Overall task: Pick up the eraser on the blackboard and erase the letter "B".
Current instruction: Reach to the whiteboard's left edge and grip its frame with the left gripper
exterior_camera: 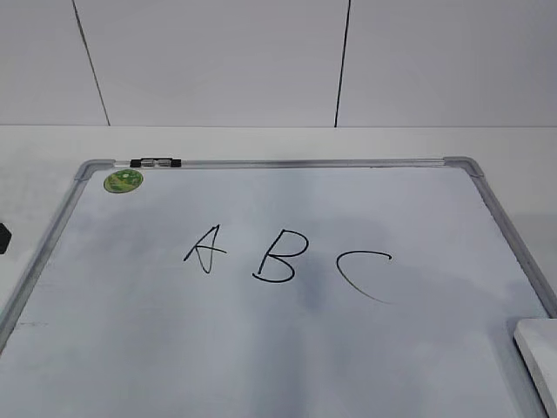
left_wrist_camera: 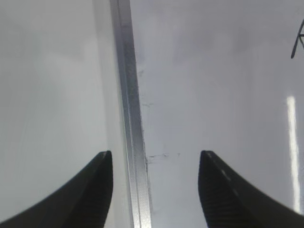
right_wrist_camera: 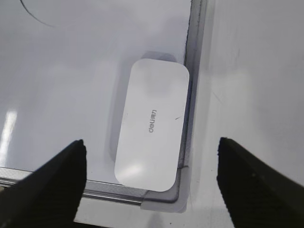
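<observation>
The blackboard (exterior_camera: 261, 348), a white dry-erase surface in a grey metal frame, lies flat on the white table (exterior_camera: 261, 144), with the black "A" (exterior_camera: 204, 249), the letter "B" (exterior_camera: 277, 258) and the "C" (exterior_camera: 364, 272) written in a row across its middle. Only the exterior view shows all three letters together, along with the round green sticker (exterior_camera: 124, 180) in the far left corner and a black-ended clip (exterior_camera: 157, 162) on the far frame rail; there the eraser (exterior_camera: 538, 361) is just a white sliver at the right edge. The right wrist view shows it whole: a white rounded block with small grey print, lying on the board tucked against the frame at the near right corner, with the right end effector (right_wrist_camera: 151, 166) spread wide above it, holding nothing. The left wrist view shows the left end effector (left_wrist_camera: 156, 183) only partly open and empty, straddling the board's left frame rail (left_wrist_camera: 132, 118), with a stroke of the "A" at the picture's right edge.
</observation>
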